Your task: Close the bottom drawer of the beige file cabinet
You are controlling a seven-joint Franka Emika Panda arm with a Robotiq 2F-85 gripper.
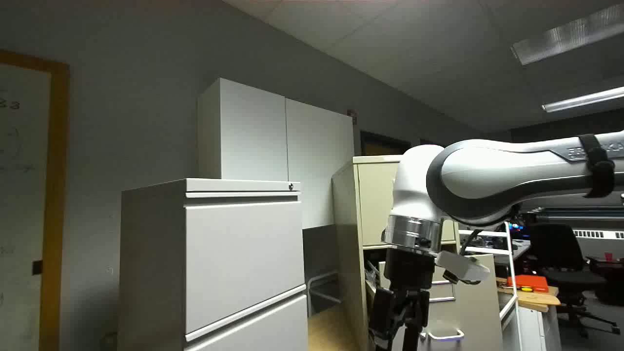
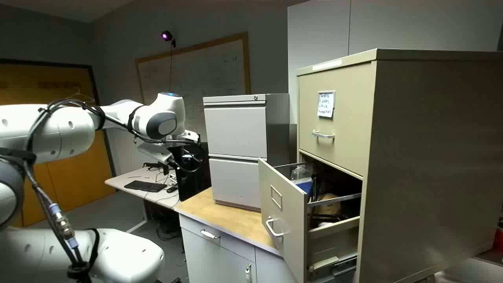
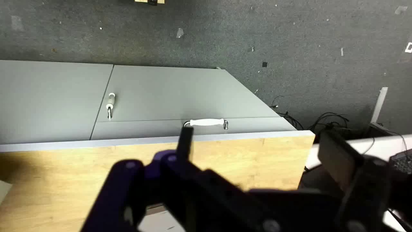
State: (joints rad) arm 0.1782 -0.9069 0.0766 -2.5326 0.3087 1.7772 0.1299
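Wrist view: the hand (image 3: 257, 135) is seen with its dark fingers (image 3: 185, 141) spread well apart, and the wood-coloured worktop (image 3: 276, 154) is framed in the gap between them. Beyond the fingertips, a grey base cabinet (image 3: 180, 93) with white handles (image 3: 206, 122) is shown, bordered by dark floor (image 3: 219, 35).

In an exterior view, the hand is pointed downward, its lower end cut off by the picture's edge. Behind it, and partly covered by it, the beige file cabinet (image 1: 347, 243) is seen; the front of its bottom drawer (image 1: 475, 302) is extended toward the right of the picture.

In an exterior view, the drawer front (image 2: 292, 228) is shown pulled well out, with mixed contents (image 2: 326, 204) visible behind it, among them a blue item (image 2: 305, 186). Above, the upper drawer (image 2: 349, 114) is set flush and marked by a white label (image 2: 325, 104). The arm's wrist (image 2: 171, 112) is held left of the drawer front, clear of it in the picture. Between the two, a light grey cabinet (image 2: 237, 133) is stood on the worktop, its lower corner overlapped by the drawer front. At the rear, a pale two-door cupboard (image 2: 320, 35) is seen.
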